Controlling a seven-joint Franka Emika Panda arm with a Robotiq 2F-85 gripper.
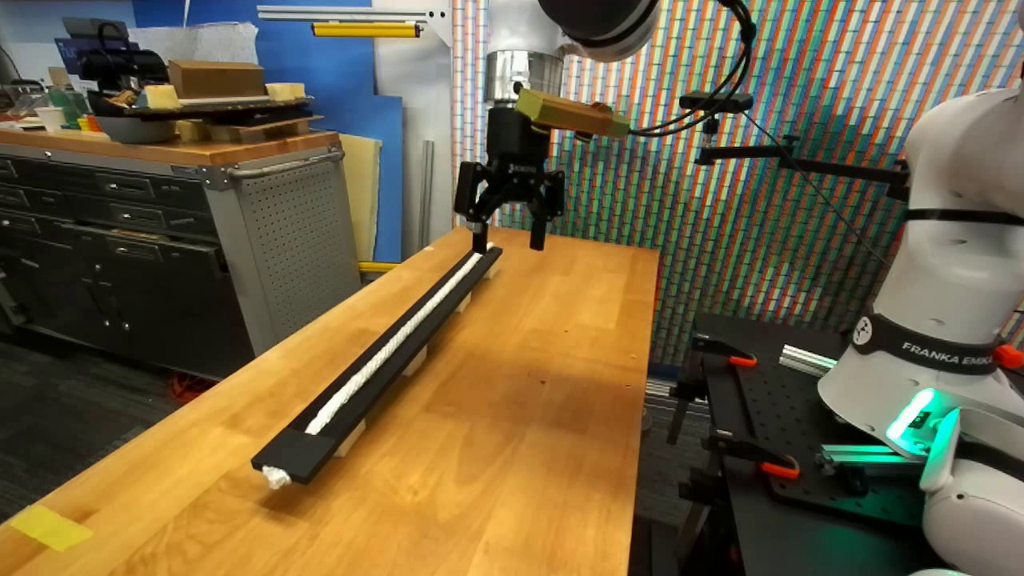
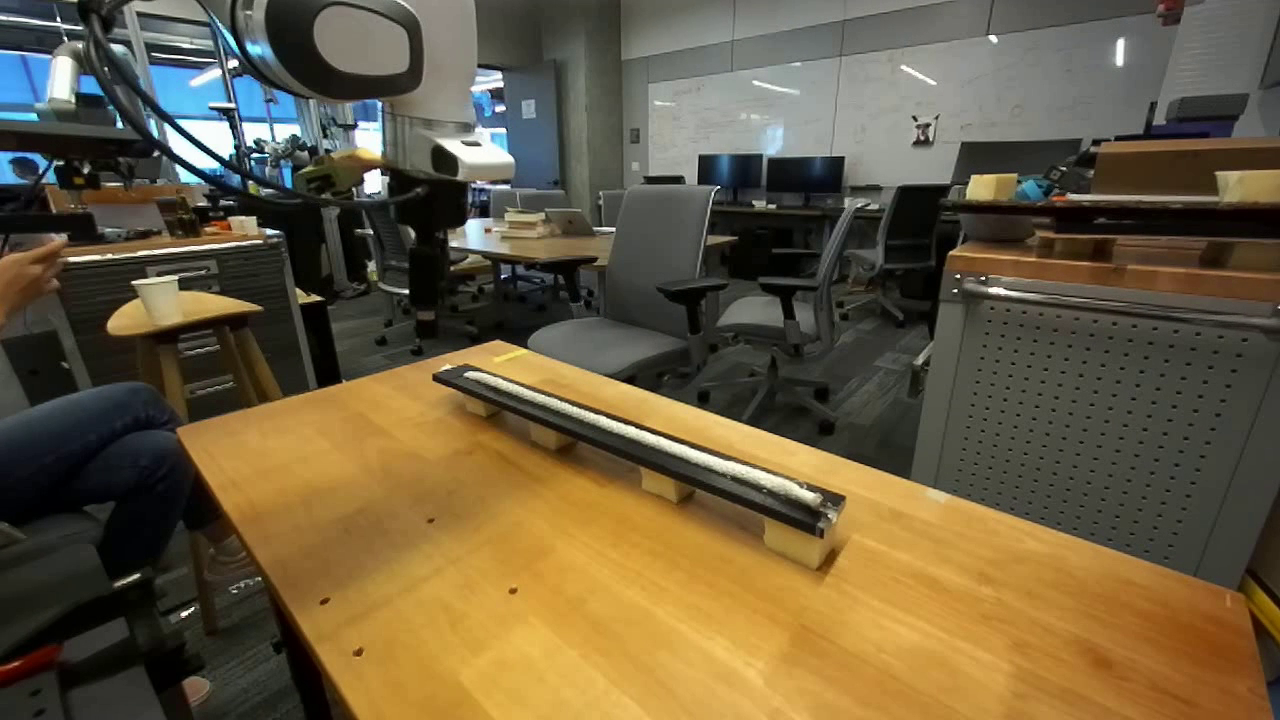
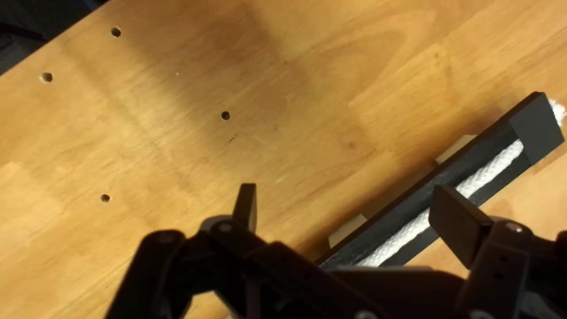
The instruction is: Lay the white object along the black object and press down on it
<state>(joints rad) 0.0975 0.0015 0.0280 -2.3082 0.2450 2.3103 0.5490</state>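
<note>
Your white cord [image 1: 396,342] lies lengthwise in the groove of the black rail [image 1: 416,343], covering nearly all of it; at one end it runs beneath a flat black end piece [image 3: 537,129], with a frayed white tuft [image 1: 276,477] poking out past that; at the opposite end it stops close to the rail's tip. The rail sits raised on pale blocks [image 2: 797,543] spaced along the worktop [image 1: 520,448], nearer one long edge.

You have the tool [image 1: 509,244] hanging above the worktop, its fingers [image 3: 458,223] spread wide — nothing between them; in the wrist view one finger crosses in front of the cord, yet an exterior view shows the tool clear of both cord and rail.

Farther out, yellow tape [image 1: 52,526] marks the worktop near a corner; a grey cabinet [image 1: 292,240] with a perforated side appears in both exterior views; in an exterior view you also see a seated person [image 2: 90,440], a cup [image 2: 158,300] on a wooden stool [image 2: 205,316] — and grey chairs [image 2: 655,265] beyond the worktop.
</note>
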